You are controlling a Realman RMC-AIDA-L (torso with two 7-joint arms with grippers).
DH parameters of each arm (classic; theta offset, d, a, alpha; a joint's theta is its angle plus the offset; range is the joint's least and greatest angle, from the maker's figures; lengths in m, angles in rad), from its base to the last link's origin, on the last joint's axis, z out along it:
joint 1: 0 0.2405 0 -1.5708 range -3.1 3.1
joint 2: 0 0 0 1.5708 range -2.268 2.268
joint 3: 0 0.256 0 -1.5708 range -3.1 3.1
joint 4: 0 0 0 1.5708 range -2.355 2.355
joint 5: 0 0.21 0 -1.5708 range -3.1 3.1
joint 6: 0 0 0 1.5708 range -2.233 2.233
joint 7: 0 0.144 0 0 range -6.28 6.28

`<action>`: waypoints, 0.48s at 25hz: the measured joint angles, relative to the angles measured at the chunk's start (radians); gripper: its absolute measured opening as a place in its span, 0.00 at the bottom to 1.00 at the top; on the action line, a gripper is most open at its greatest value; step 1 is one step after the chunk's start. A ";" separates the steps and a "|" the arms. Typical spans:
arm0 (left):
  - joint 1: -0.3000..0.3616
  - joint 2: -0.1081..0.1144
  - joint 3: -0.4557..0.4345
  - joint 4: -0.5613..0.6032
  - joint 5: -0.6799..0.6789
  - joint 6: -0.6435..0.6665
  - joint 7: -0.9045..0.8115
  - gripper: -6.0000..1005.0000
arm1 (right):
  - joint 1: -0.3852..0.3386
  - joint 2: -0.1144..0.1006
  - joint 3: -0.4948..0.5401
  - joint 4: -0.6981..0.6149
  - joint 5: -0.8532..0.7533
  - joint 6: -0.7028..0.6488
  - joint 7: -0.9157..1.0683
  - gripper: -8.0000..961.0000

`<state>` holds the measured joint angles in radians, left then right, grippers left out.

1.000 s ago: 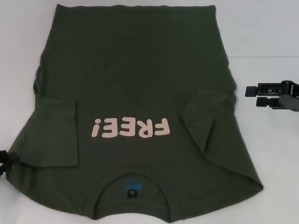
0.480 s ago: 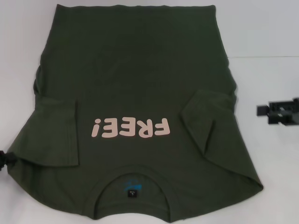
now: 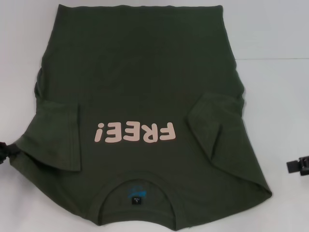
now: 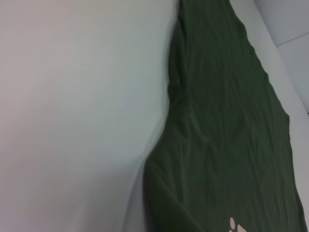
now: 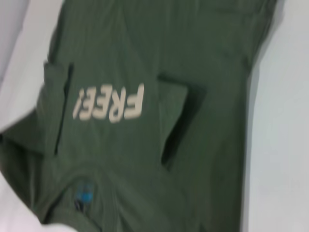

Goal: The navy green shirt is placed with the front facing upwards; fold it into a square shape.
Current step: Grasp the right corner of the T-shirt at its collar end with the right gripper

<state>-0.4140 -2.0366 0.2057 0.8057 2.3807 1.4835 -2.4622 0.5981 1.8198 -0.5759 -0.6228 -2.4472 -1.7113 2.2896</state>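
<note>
Slippage threatens: left gripper (image 3: pixel 5 153) fingers seem pinched on the navy green shirt (image 3: pixel 140 87) sleeve edge; right gripper (image 3: pixel 299 166) fingers' state cannot be told.

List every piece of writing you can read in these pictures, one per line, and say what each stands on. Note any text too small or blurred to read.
"FREE!" in pale pink letters, on the front of the navy green shirt, seen upside down in the head view; also in the right wrist view.
Neck label inside the collar: small print, too small to read.
Blue mark above that label: blurred, unreadable.
</note>
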 joint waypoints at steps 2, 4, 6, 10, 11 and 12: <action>-0.004 0.001 0.001 -0.001 0.000 0.000 0.000 0.00 | 0.003 0.012 -0.014 0.000 -0.004 -0.002 -0.021 0.78; -0.005 0.001 0.001 -0.002 0.000 0.000 0.000 0.00 | 0.007 0.026 -0.030 0.001 -0.005 0.001 -0.030 0.78; -0.005 0.001 0.001 -0.003 0.000 0.000 0.000 0.00 | 0.012 0.037 -0.042 0.001 -0.005 0.007 -0.031 0.78; 0.001 0.000 0.001 -0.003 -0.001 0.000 0.001 0.00 | 0.020 0.053 -0.075 0.001 -0.007 0.024 -0.023 0.78; 0.002 -0.001 0.000 -0.003 -0.001 0.000 0.001 0.00 | 0.021 0.055 -0.083 0.001 -0.007 0.028 -0.022 0.78; 0.002 -0.001 -0.001 -0.003 -0.001 0.000 0.002 0.00 | 0.022 0.058 -0.091 0.002 -0.007 0.032 -0.021 0.78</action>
<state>-0.4117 -2.0375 0.2050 0.8023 2.3795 1.4834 -2.4606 0.6205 1.8774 -0.6668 -0.6213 -2.4544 -1.6794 2.2690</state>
